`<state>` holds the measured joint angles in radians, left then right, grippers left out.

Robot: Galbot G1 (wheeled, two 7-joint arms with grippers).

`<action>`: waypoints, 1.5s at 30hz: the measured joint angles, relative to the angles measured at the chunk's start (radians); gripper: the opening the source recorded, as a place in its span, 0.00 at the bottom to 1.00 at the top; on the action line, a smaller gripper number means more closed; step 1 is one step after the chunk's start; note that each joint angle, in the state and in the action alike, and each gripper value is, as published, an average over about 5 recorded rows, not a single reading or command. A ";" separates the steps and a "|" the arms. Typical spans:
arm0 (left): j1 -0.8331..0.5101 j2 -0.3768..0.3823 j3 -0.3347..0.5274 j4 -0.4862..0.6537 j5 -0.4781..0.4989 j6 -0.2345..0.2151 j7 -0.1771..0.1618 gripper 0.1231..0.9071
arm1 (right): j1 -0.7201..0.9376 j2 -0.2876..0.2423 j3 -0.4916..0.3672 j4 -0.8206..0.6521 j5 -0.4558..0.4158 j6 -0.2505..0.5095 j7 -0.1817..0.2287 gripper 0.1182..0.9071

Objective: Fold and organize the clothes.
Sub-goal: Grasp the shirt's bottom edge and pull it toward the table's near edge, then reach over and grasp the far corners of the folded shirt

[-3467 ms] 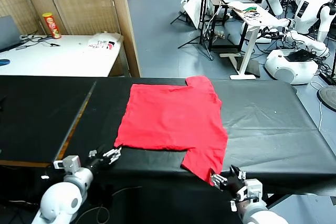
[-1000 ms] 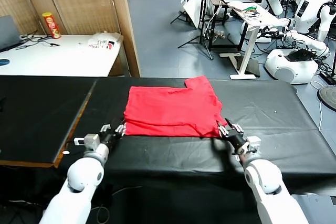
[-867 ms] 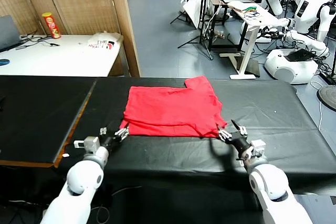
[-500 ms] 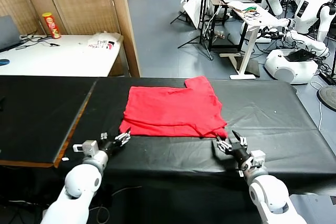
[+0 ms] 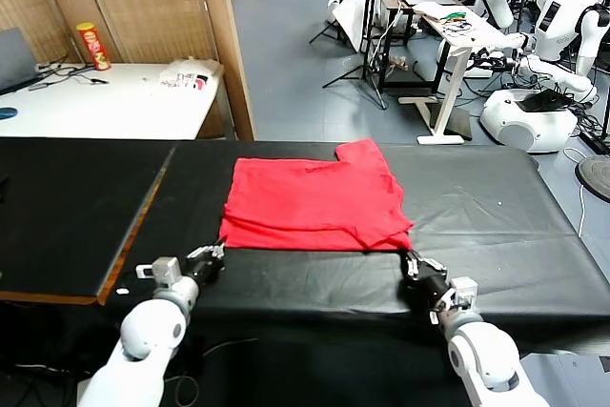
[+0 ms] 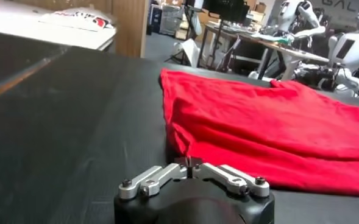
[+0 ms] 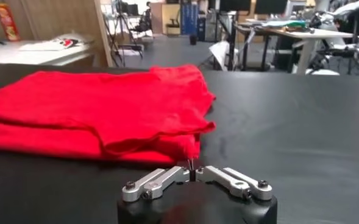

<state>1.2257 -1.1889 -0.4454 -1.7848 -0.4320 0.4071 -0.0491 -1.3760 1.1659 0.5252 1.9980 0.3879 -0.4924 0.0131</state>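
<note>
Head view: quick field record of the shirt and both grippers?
shirt: red T-shirt, folded once, lying flat on black table
fold: near edge doubled, a sleeve sticks out at far right corner
left gripper: closing on shirt's near left corner
right gripper: shut, holding near right corner
contact: both touch the shirt

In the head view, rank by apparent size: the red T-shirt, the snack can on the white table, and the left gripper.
1. red T-shirt, by far the largest.
2. left gripper.
3. snack can.
</note>
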 joint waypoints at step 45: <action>0.154 0.211 -0.082 -0.372 -0.084 0.111 -0.071 0.86 | 0.109 -0.065 -0.010 0.089 0.111 0.025 0.117 0.86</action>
<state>1.3797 -0.9779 -0.5277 -2.1565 -0.5163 0.5178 -0.1205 -1.2674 1.1010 0.5155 2.0870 0.4991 -0.4675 0.1304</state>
